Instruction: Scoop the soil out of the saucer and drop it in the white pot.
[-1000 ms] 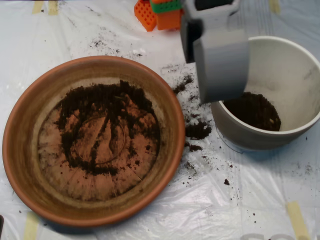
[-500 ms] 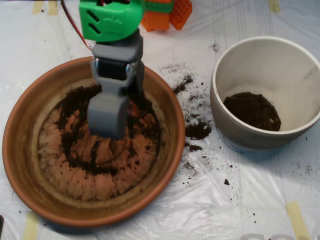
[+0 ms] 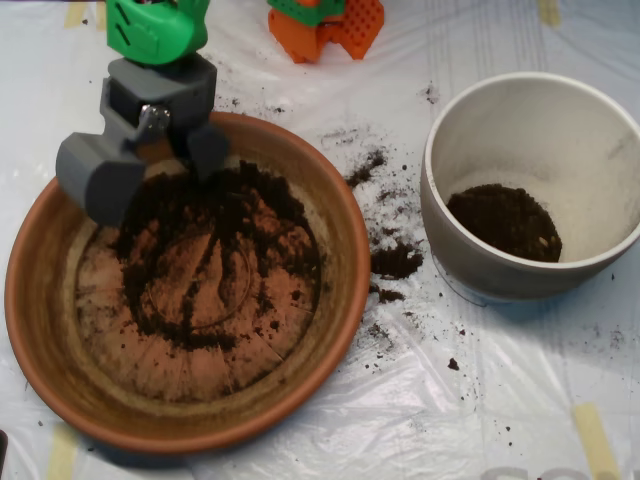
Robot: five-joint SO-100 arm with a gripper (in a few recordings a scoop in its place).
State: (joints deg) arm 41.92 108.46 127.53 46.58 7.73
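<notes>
The terracotta saucer lies at the left, with dark soil spread in a ring and patches across its floor. My grey scoop hangs over the saucer's upper-left part, its two shells spread apart and open just above the soil's edge. One shell sits over the left inner wall, the other near the back rim. A green arm part sits above it. The white pot stands at the right, holding a mound of soil on its floor.
Spilled soil lies scattered on the white plastic sheet between saucer and pot. An orange and green block sits at the top edge. Tape strips hold the sheet down.
The scoop has swung left from above the pot to the saucer, then shifted to its upper-left part, and its shells have stayed open.
</notes>
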